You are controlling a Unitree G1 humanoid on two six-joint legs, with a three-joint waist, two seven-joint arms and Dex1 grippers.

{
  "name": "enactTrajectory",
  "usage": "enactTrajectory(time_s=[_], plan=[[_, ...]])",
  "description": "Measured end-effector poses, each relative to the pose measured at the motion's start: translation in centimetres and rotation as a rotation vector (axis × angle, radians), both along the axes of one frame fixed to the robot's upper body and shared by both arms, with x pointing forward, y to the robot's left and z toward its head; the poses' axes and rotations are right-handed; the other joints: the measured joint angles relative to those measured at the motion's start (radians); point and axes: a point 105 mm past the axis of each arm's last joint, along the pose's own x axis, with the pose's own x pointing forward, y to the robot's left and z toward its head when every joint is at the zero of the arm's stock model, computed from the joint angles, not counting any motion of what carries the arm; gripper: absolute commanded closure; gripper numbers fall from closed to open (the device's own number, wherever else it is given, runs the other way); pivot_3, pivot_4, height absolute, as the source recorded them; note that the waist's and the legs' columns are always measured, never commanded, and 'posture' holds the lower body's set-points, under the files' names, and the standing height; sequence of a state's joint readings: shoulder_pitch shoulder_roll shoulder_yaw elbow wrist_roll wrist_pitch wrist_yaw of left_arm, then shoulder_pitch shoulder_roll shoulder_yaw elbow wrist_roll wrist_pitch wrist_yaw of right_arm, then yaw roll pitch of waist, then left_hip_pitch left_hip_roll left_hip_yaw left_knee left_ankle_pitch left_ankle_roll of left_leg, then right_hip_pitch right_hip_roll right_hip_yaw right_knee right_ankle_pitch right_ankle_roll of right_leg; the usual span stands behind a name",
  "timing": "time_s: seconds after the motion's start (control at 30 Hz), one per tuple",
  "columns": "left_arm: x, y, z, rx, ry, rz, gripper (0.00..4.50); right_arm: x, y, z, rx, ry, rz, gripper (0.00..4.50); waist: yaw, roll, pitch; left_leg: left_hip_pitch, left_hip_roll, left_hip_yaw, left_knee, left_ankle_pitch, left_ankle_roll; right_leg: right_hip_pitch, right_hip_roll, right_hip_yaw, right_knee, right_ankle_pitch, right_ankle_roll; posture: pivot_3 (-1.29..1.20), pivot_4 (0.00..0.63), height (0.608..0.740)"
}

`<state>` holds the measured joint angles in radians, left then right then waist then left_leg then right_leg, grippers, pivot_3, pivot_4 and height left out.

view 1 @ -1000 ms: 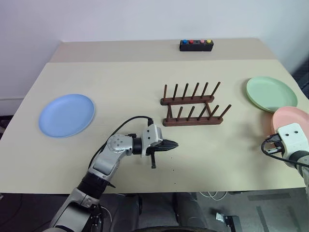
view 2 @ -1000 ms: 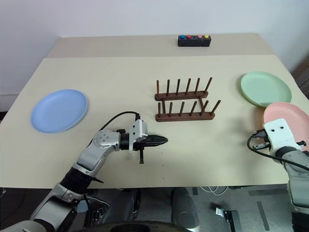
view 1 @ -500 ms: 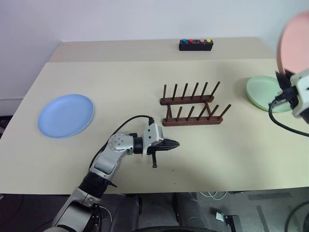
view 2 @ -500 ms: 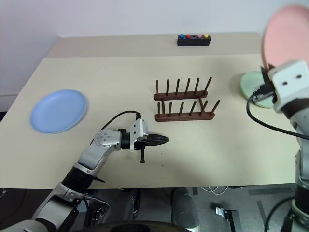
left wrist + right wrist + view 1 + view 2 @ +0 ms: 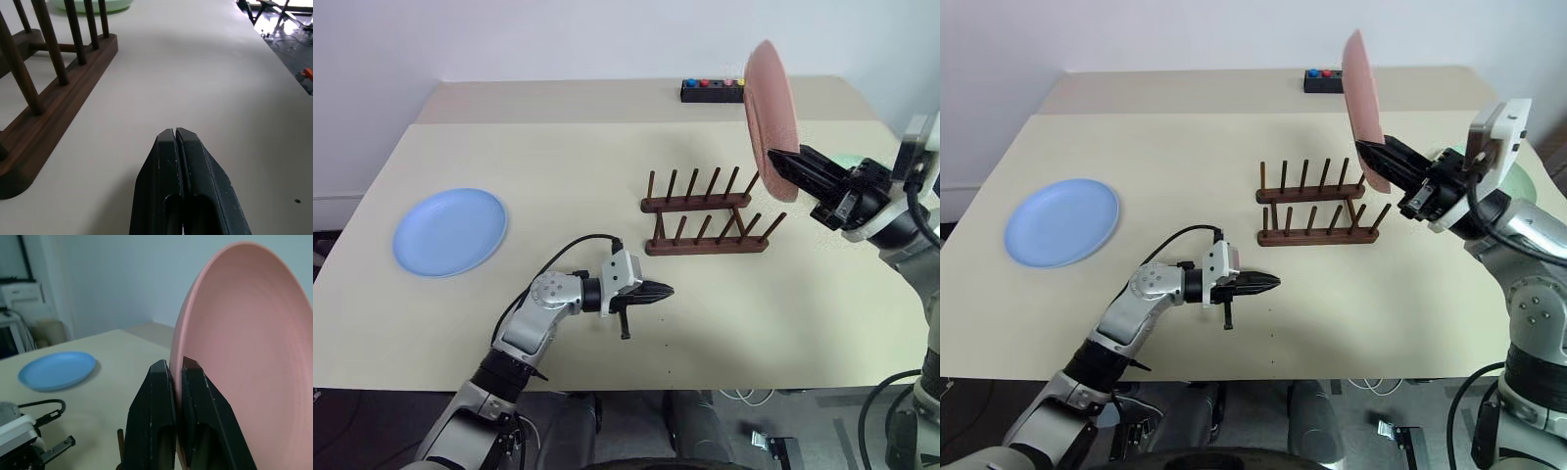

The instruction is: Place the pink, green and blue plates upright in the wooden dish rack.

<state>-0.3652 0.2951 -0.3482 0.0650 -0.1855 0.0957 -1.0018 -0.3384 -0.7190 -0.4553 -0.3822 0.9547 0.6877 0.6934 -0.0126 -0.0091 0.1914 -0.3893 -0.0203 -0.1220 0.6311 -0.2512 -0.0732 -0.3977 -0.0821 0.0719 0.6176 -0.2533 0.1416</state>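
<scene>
holding the round salmon-pink plate [image 5: 770, 92] by its lower rim, the right claw [image 5: 783, 164] is clamped on it, plate on edge in the air above the right end of the small dark brown wooden peg rack [image 5: 705, 214]. rack slots all bare, so nothing placed yet: zero of three done. round light-blue plate [image 5: 449, 231] lies flat on the pale bench [image 5: 568, 166] far left, well apart from the rack. round mint-green plate [image 5: 90, 5] lies flat on the bench beyond the rack's right end, mostly hidden behind the right arm in the head views. left claw [image 5: 664, 290] fully closed on nothing, hanging just above the bench in front of the rack. vs a second ago: pink plate was flat at the bench's right edge beside the green one, right claw at its near rim; since then it's been lifted, swung left toward the rack and tipped upright. left arm, blue plate and rack unchanged. left to do: seat pink between pegs, then green, then blue.
</scene>
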Motion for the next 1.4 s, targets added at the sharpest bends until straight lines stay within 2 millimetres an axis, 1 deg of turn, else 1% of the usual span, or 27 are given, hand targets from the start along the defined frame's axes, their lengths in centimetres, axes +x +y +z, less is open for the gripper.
enactTrajectory(time_s=[0.2, 0.47, 0.63, 0.77, 1.0, 1.17, 1.2, 1.27, 1.33, 1.37, 1.4], plan=[[0.0, 0.1, 0.0, 0.002, -0.002, 0.003, 4.50, 0.2, -1.3, 0.7, 0.122, 0.037, 0.016, 4.45, -0.001, 0.000, 0.000, 0.000, 0.000, 0.000, 0.000, 0.000, 0.000, 0.000, 0.000, 0.000, 0.000, 0.000, 0.000, 0.00, 0.150, 0.740], [0.1, 0.3, 0.0, 0.009, -0.003, 0.006, 4.50, 0.2, -1.1, 0.0, 0.133, 0.073, 0.029, 4.45, -0.001, 0.000, 0.000, 0.000, 0.000, 0.000, 0.000, 0.000, 0.000, 0.000, 0.000, 0.000, 0.001, 0.000, 0.000, 0.00, 0.150, 0.740], [0.1, 0.3, 0.0, 0.012, -0.006, 0.006, 4.50, 0.1, -1.0, 0.0, 0.144, 0.081, 0.043, 4.45, -0.001, 0.000, 0.000, 0.000, 0.000, 0.000, 0.000, 0.000, 0.000, 0.000, 0.000, 0.000, 0.001, 0.000, 0.000, 0.00, 0.150, 0.740], [0.1, 0.4, 0.0, 0.014, -0.006, 0.007, 4.50, 0.5, -1.0, -0.6, 0.155, 0.113, 0.039, 4.45, -0.001, 0.000, 0.000, 0.000, 0.000, 0.000, 0.000, 0.000, 0.000, 0.000, 0.000, 0.000, 0.001, 0.000, 0.000, 0.00, 0.150, 0.740], [0.1, 0.4, 0.0, 0.015, -0.007, 0.010, 4.50, 1.6, -1.8, -2.0, 0.195, 0.172, -0.003, 4.45, -0.001, 0.000, 0.000, 0.000, 0.000, 0.000, 0.000, 0.000, 0.000, -0.001, 0.000, 0.000, 0.001, 0.000, 0.000, 0.00, 0.150, 0.740], [0.1, 0.4, 0.0, 0.015, -0.007, 0.012, 4.50, 1.8, -1.9, -2.2, 0.213, 0.174, -0.012, 4.45, -0.001, 0.000, 0.000, 0.000, 0.000, 0.000, 0.000, 0.000, 0.000, -0.001, 0.000, 0.000, 0.001, 0.000, 0.000, 0.00, 0.150, 0.740], [0.1, 0.4, 0.0, 0.015, -0.007, 0.012, 4.50, 1.8, -2.0, -2.2, 0.219, 0.176, -0.014, 4.15, -0.001, 0.000, 0.000, 0.000, 0.000, 0.000, 0.000, 0.000, 0.000, -0.001, 0.000, 0.000, 0.001, 0.000, 0.000, 0.00, 0.150, 0.740], [0.1, 0.4, 0.0, 0.015, -0.008, 0.014, 4.50, 2.0, -2.2, -2.4, 0.228, 0.184, -0.023, 3.41, -0.001, 0.000, 0.000, 0.000, 0.000, 0.000, 0.000, 0.000, 0.000, 0.000, 0.000, 0.000, 0.001, 0.000, 0.000, 0.00, 0.150, 0.740], [0.2, 0.4, 0.0, 0.015, -0.008, 0.015, 4.50, 2.1, -2.4, -2.7, 0.231, 0.194, -0.033, 2.48, -0.001, 0.000, 0.000, 0.000, 0.000, 0.000, 0.000, 0.000, 0.000, -0.001, 0.000, 0.000, 0.001, 0.000, 0.000, 0.00, 0.150, 0.740], [0.2, 0.4, 0.0, 0.015, -0.008, 0.015, 4.50, 2.2, -2.5, -2.9, 0.234, 0.202, -0.040, 1.86, -0.001, 0.000, 0.000, 0.000, 0.000, 0.000, 0.000, 0.000, 0.000, -0.001, 0.000, 0.000, 0.001, 0.000, 0.000, 0.00, 0.150, 0.740], [0.2, 0.4, 0.0, 0.015, -0.008, 0.016, 4.50, 2.2, -2.6, -3.1, 0.234, 0.206, -0.045, 1.43, -0.001, 0.000, 0.000, 0.000, 0.000, 0.000, 0.000, 0.000, 0.000, -0.001, 0.000, 0.000, 0.001, 0.000, 0.000, 0.00, 0.150, 0.740]])
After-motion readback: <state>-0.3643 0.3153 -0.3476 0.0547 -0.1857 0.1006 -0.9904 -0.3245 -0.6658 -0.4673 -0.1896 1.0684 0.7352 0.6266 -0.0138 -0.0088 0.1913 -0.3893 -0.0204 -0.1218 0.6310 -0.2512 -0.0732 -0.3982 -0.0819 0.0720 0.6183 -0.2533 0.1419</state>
